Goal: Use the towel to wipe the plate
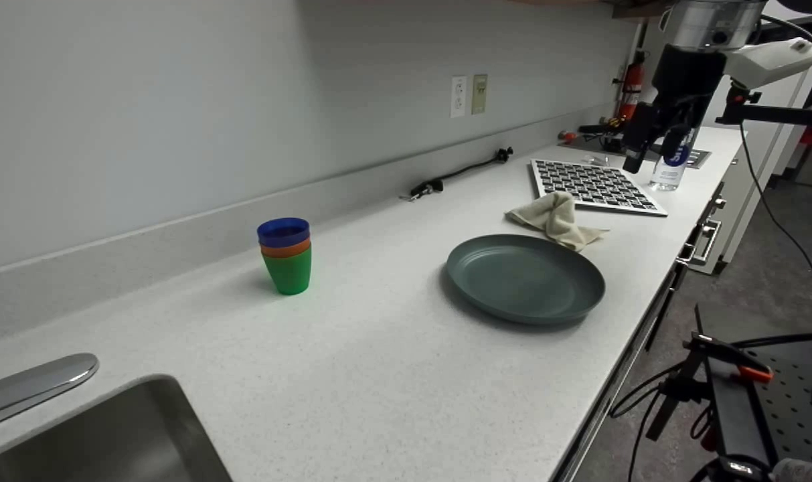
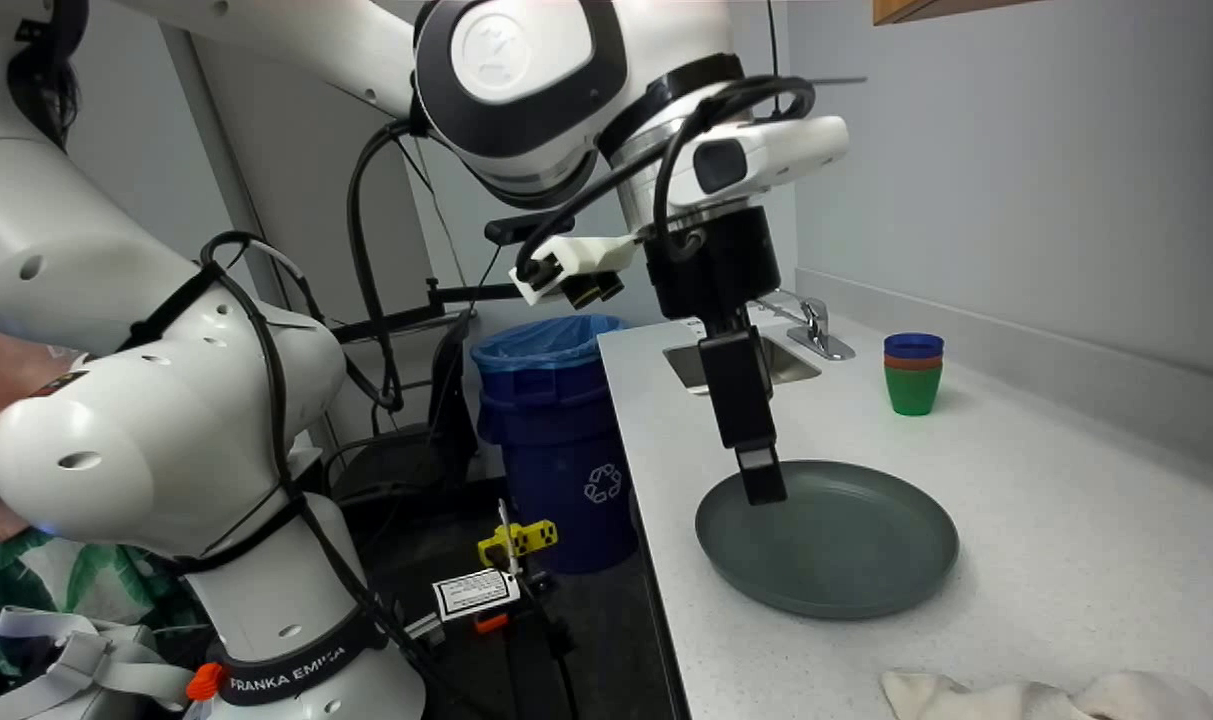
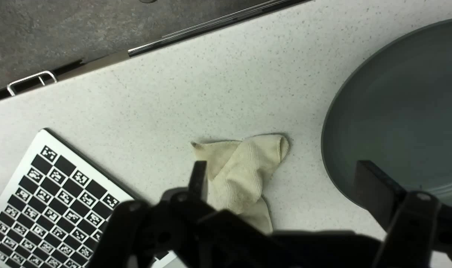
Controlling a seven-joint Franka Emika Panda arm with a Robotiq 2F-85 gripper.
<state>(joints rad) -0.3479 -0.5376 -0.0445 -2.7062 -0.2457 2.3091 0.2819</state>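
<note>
The dark green plate lies flat on the white counter; it shows in both exterior views (image 1: 526, 278) (image 2: 831, 545) and at the right of the wrist view (image 3: 404, 111). The cream towel lies crumpled on the counter beside the plate, in both exterior views (image 1: 553, 217) (image 2: 1056, 700) and the wrist view (image 3: 244, 175). My gripper (image 3: 281, 165) is open and empty, above the counter. In the wrist view the towel shows between its fingers, nearer the left one; the right finger overlaps the plate's edge. It also shows in both exterior views (image 1: 653, 152) (image 2: 763, 488).
A black-and-white patterned board (image 1: 593, 184) lies beyond the towel, with a clear bottle (image 1: 669, 173) beside it. Stacked coloured cups (image 1: 289, 271) stand near the wall. A sink (image 1: 131, 435) is at the counter's far end from the board. A black cable (image 1: 469, 169) lies along the wall.
</note>
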